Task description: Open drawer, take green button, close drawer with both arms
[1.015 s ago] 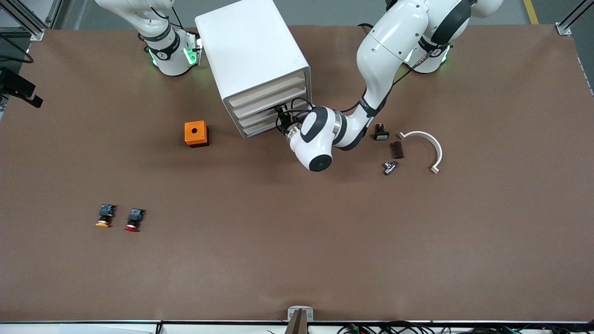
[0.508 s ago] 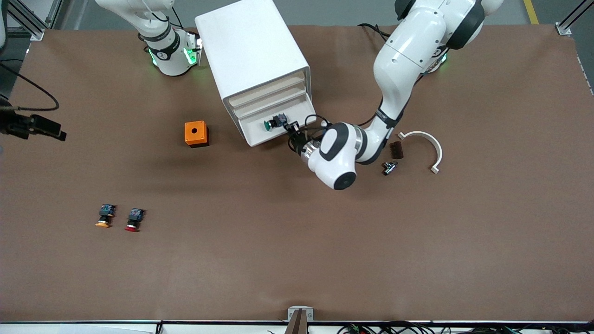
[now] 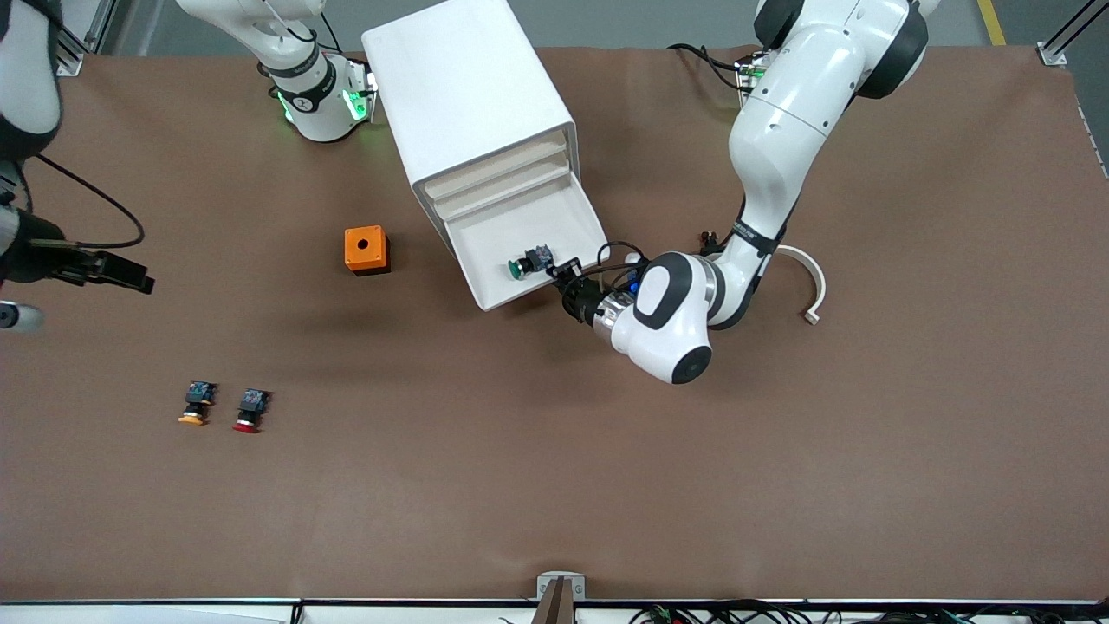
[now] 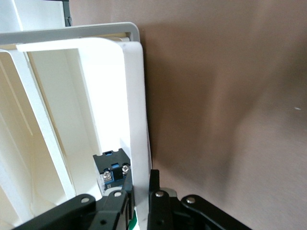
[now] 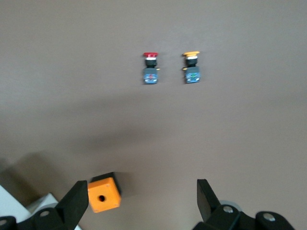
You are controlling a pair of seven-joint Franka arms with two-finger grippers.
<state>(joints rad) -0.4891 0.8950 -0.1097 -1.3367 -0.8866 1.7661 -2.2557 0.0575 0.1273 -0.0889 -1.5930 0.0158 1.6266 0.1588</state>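
One button (image 3: 523,264), apparently just beside left gripper (image 3: 572,279)

Green button (image 3: 522,266) lies in the open drawer (image 3: 485,260), left gripper (image 3: 567,276) clamping its front.

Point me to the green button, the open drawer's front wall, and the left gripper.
green button (image 3: 523,265): front view, on its body, in the open drawer.
drawer front wall (image 4: 136,120): left wrist view, on its top edge.
left gripper (image 3: 567,276): front view, fingertips shut on that wall.
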